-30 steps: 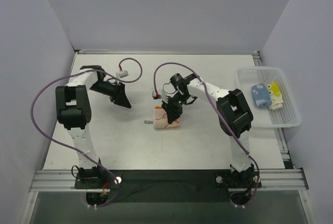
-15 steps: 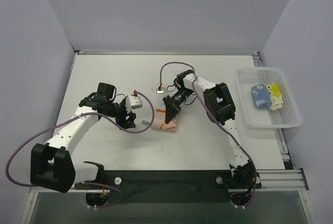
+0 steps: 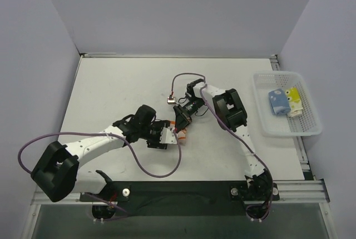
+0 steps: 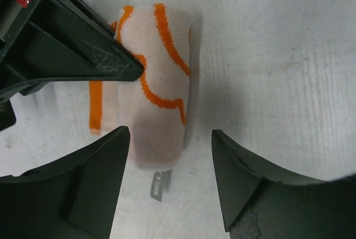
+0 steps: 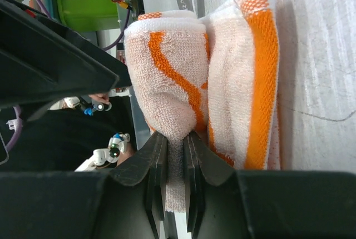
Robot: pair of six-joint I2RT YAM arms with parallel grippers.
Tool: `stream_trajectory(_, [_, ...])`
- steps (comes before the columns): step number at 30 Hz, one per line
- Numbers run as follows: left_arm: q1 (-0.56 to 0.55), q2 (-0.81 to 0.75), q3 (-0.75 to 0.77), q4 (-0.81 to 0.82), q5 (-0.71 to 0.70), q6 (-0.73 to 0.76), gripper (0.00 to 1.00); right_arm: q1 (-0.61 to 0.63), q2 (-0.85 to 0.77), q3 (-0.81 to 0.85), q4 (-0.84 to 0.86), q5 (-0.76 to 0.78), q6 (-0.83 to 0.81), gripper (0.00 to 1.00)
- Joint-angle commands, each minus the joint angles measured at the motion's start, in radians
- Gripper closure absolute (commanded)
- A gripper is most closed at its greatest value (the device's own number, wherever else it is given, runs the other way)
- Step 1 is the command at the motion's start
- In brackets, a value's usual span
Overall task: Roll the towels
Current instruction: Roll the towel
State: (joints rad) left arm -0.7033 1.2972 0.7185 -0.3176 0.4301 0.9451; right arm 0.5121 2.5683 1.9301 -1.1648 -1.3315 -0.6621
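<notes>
The orange and pale towel (image 4: 158, 78) lies rolled up on the white table, its grey tag (image 4: 157, 185) sticking out of the near end. My right gripper (image 5: 175, 155) is shut on a pinched fold of the towel (image 5: 183, 66) around the middle of its length. In the top view my two grippers together hide most of the towel (image 3: 180, 135). My left gripper (image 4: 169, 139) is open, its fingertips level with the roll's tag end and not touching it. In the top view my left gripper (image 3: 167, 137) sits just left of the roll.
A white mesh basket (image 3: 292, 133) at the right edge holds a light blue towel (image 3: 277, 101) and a yellow towel (image 3: 293, 100). A purple cable (image 3: 161, 169) loops over the table near my left arm. Grey walls close in three sides.
My left arm has swung from the table's left side to the centre, bringing its gripper up to the roll and opening wider. My right gripper keeps its hold and has shifted a little.
</notes>
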Motion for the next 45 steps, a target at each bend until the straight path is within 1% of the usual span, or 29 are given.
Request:
stream_trajectory(1, [-0.025,0.059,0.002,0.186,-0.059,0.07,0.29,0.011,0.021,0.023,-0.036,0.04,-0.002,0.97])
stream_trajectory(5, [-0.045,0.145,0.019,0.218,-0.068,0.092,0.31,0.008,0.02,0.023,-0.035,0.052,0.007,0.97])
stream_trajectory(7, [-0.048,0.19,0.035,0.187,-0.062,0.106,0.36,0.005,0.013,0.026,-0.032,0.06,0.013,0.97])
stream_trajectory(8, [-0.05,0.204,0.059,0.161,-0.054,0.106,0.46,-0.003,0.012,0.03,-0.029,0.069,0.025,0.96])
stream_trajectory(9, [-0.05,0.215,0.071,0.108,-0.05,0.1,0.51,-0.006,0.015,0.05,-0.027,0.074,0.056,0.94])
stream_trajectory(10, [-0.05,0.23,0.082,0.076,-0.044,0.087,0.55,-0.01,0.015,0.067,-0.027,0.083,0.077,0.92])
stream_trajectory(12, [-0.05,0.243,0.101,0.01,-0.028,0.069,0.62,-0.024,0.015,0.127,-0.026,0.133,0.116,0.82])
stream_trajectory(13, [-0.05,0.252,0.105,-0.004,-0.024,0.035,0.64,-0.029,0.012,0.15,-0.024,0.162,0.16,0.77])
stream_trajectory(15, [-0.045,0.267,0.136,-0.064,-0.004,-0.002,0.69,-0.055,-0.017,0.179,-0.019,0.202,0.188,0.7])
stream_trajectory(17, [-0.032,0.307,0.171,-0.118,0.028,-0.054,0.72,-0.082,-0.049,0.178,-0.001,0.216,0.243,0.62])
stream_trajectory(18, [-0.016,0.339,0.215,-0.174,0.062,-0.069,0.74,-0.095,-0.086,0.169,0.017,0.224,0.255,0.6])
stream_trajectory(20, [0.008,0.376,0.257,-0.216,0.099,-0.112,0.76,-0.135,-0.132,0.104,0.039,0.224,0.291,0.54])
stream_trajectory(22, [0.059,0.43,0.323,-0.277,0.169,-0.144,0.76,-0.156,-0.204,0.037,0.089,0.212,0.317,0.53])
stream_trajectory(23, [0.076,0.448,0.343,-0.29,0.192,-0.157,0.76,-0.168,-0.23,-0.039,0.112,0.207,0.334,0.52])
stream_trajectory(25, [0.128,0.496,0.404,-0.324,0.232,-0.19,0.76,-0.173,-0.301,-0.129,0.197,0.195,0.395,0.51])
stream_trajectory(26, [0.143,0.511,0.421,-0.336,0.261,-0.196,0.76,-0.17,-0.322,-0.21,0.23,0.19,0.419,0.51])
stream_trajectory(27, [0.155,0.527,0.444,-0.362,0.278,-0.2,0.75,-0.17,-0.339,-0.245,0.299,0.184,0.476,0.51])
stream_trajectory(29, [0.189,0.576,0.505,-0.389,0.327,-0.212,0.75,-0.172,-0.384,-0.31,0.374,0.187,0.541,0.51])
stream_trajectory(30, [0.198,0.596,0.53,-0.431,0.343,-0.213,0.75,-0.175,-0.414,-0.353,0.431,0.189,0.567,0.51])
stream_trajectory(32, [0.231,0.661,0.606,-0.483,0.386,-0.215,0.74,-0.184,-0.462,-0.404,0.497,0.216,0.594,0.51])
stream_trajectory(33, [0.24,0.712,0.628,-0.535,0.419,-0.213,0.74,-0.201,-0.512,-0.446,0.555,0.224,0.601,0.51])
stream_trajectory(35, [0.269,0.766,0.708,-0.593,0.455,-0.195,0.74,-0.218,-0.563,-0.47,0.586,0.253,0.575,0.49])
stream_trajectory(36, [0.275,0.796,0.741,-0.666,0.473,-0.181,0.73,-0.228,-0.612,-0.476,0.587,0.294,0.544,0.49])
stream_trajectory(37, [0.281,0.854,0.771,-0.704,0.481,-0.146,0.73,-0.228,-0.635,-0.488,0.588,0.313,0.476,0.48])
stream_trajectory(39, [0.298,0.91,0.852,-0.8,0.49,-0.12,0.74,-0.225,-0.693,-0.497,0.587,0.362,0.4,0.46])
stream_trajectory(42, [0.32,1.008,0.921,-0.892,0.509,-0.082,0.74,-0.198,-0.756,-0.506,0.588,0.422,0.287,0.46])
stream_trajectory(45, [0.326,1.051,0.95,-0.937,0.521,-0.063,0.74,-0.129,-0.828,-0.549,0.616,0.48,0.155,0.45])
